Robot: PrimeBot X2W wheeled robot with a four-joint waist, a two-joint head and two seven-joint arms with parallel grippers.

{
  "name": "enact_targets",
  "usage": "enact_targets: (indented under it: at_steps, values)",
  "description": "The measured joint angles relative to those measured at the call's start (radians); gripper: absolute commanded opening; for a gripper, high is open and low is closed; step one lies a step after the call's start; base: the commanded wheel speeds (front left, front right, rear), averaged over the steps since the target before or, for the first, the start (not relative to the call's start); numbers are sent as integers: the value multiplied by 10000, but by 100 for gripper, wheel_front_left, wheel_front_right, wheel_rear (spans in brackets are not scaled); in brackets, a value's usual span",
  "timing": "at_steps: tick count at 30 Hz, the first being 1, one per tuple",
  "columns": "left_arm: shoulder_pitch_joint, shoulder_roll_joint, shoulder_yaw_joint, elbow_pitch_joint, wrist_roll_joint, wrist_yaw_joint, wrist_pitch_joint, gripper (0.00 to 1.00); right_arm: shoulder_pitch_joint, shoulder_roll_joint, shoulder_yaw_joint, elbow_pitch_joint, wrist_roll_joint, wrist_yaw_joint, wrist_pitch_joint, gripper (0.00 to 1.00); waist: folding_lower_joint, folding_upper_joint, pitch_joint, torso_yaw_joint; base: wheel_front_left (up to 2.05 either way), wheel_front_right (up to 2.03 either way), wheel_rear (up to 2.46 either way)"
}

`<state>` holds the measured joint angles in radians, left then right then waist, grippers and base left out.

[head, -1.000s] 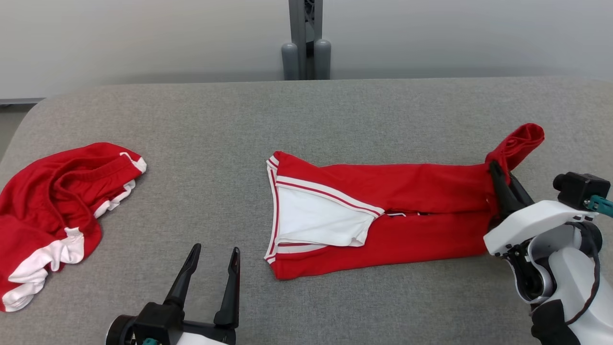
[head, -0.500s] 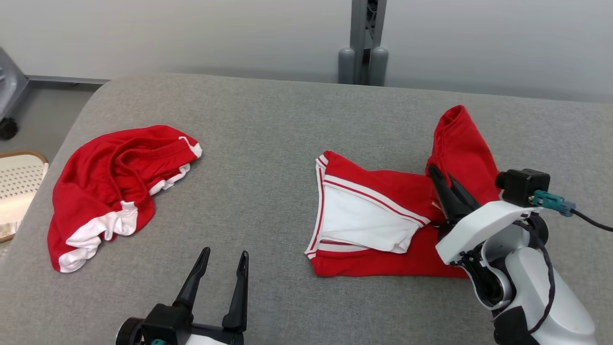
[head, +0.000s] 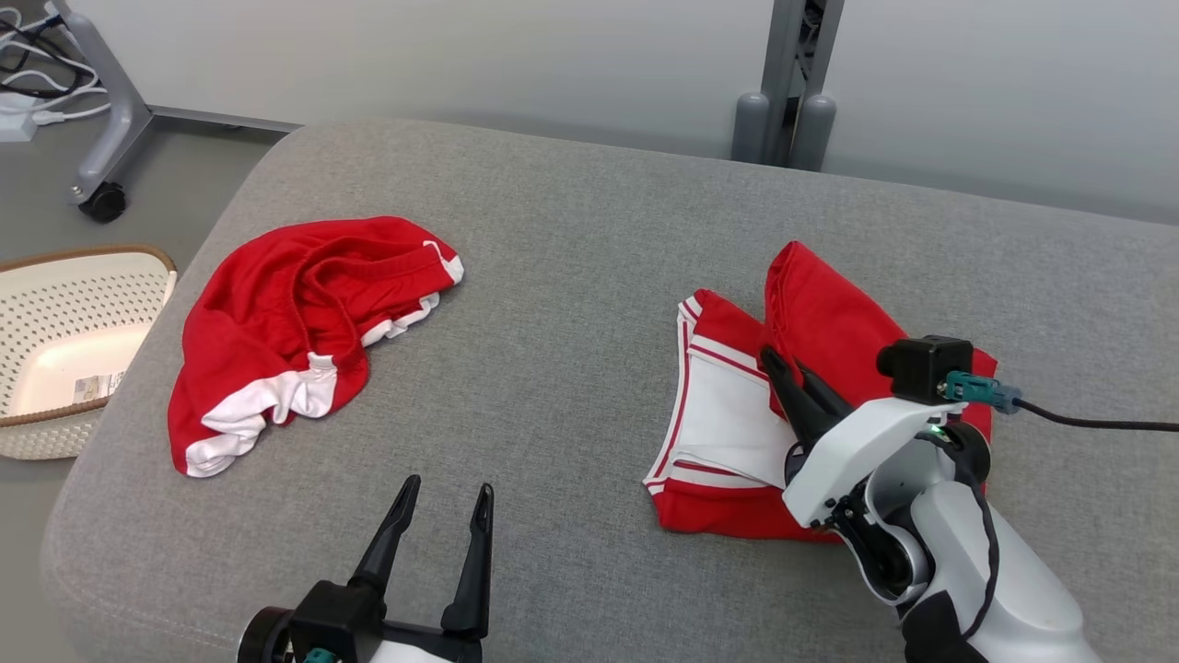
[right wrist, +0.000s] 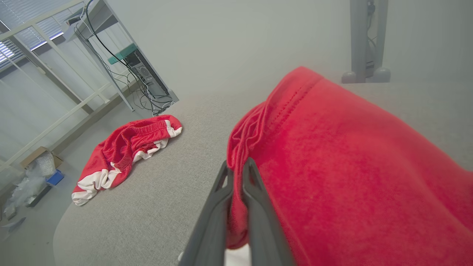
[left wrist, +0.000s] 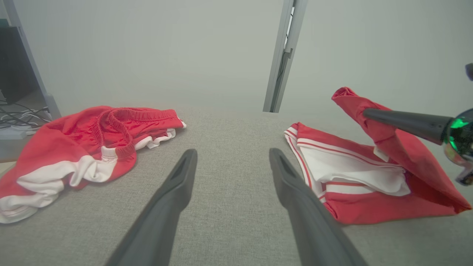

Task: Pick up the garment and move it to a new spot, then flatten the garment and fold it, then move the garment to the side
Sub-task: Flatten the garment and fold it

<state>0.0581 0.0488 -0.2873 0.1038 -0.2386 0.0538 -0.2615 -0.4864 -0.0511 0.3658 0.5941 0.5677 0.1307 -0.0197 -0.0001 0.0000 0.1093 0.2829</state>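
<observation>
Garment (head: pixel 829 308) of soft red knit drapes doubled over.

You are looking at a lab or test room, not a home. The tabletop (head: pixel 571 239) is a wide pad covered in plain grey cloth. Behind it is a bare pale wall (head: pixel 461 55), with a grey metal post (head: pixel 783 83) at the far edge. At the far left, a frame leg on a caster (head: pixel 101 138) stands beside loose cables (head: pixel 37 83). The right wrist view shows a wired computer tower (right wrist: pixel 142 72), window blinds (right wrist: pixel 22 22) and a cardboard box (right wrist: pixel 37 155) on the floor.
</observation>
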Motion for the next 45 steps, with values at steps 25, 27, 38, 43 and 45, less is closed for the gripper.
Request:
enact_targets:
  at_steps: [25,27,38,43,45]
  values:
    - [-45,2,-151,249,-94,2,0,100,-856,27,2748,2518,2174,0,-882,34,0,0,29,643,0,0,0]
    - [-45,0,-132,249,-94,15,0,100,-895,27,2982,2523,2360,0,-965,63,0,0,10,573,0,0,0]
    - [8,2,84,196,-82,90,0,100,-1170,44,3553,2006,2094,0,-2056,100,0,0,-200,-30,0,0,0]
    - [47,-2,209,67,-205,132,0,100,-1176,-242,2658,1793,920,0,-2385,100,0,0,-299,-594,0,0,0]
    - [53,0,284,2,-247,178,0,100,-951,-293,2136,1264,619,0,-2418,100,0,0,-318,-856,0,0,0]
